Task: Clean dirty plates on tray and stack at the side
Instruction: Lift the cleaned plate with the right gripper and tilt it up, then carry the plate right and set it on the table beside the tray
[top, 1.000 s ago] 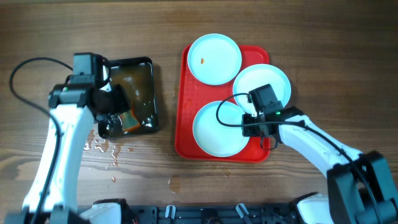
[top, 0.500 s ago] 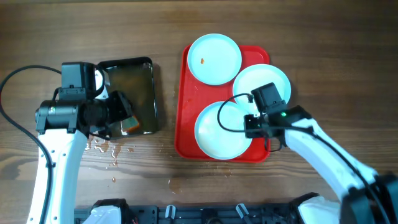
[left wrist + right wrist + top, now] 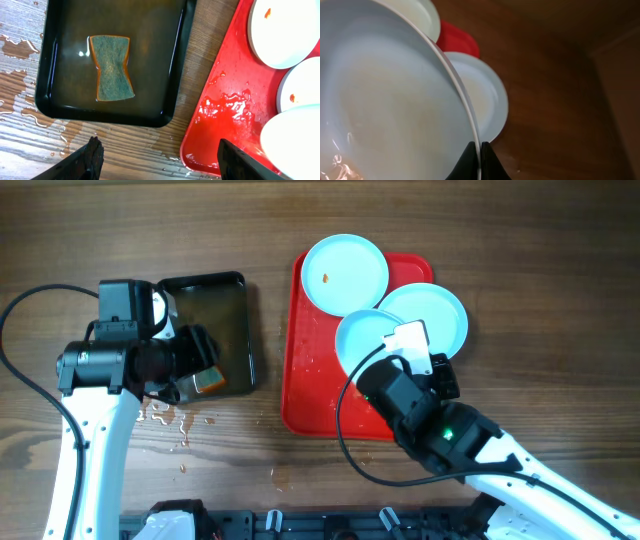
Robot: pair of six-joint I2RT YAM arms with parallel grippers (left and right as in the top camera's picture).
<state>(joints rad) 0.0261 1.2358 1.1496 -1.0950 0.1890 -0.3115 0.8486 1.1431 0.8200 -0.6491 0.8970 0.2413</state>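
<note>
- A black water tray [image 3: 249, 330] is sitting on the left part of the wooden table [image 3: 500, 240], holding shallow brownish water.
- A green sponge [image 3: 111, 67] with orange edging, narrowing at its middle, is lying flat in that water toward the tray's near end.
- Spilled water [image 3: 160, 415] is pooling on the wood just near and left of the tray.

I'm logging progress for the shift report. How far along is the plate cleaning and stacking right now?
Early. Done: nothing yet, no plate sits stacked beside the red tray. In hand: the right gripper is clamped on one plate by its rim, holding it above the tray; the open left gripper hovers near the sponge in the black water tray. Left: two smeared plates on the tray, and all stacking.
</note>
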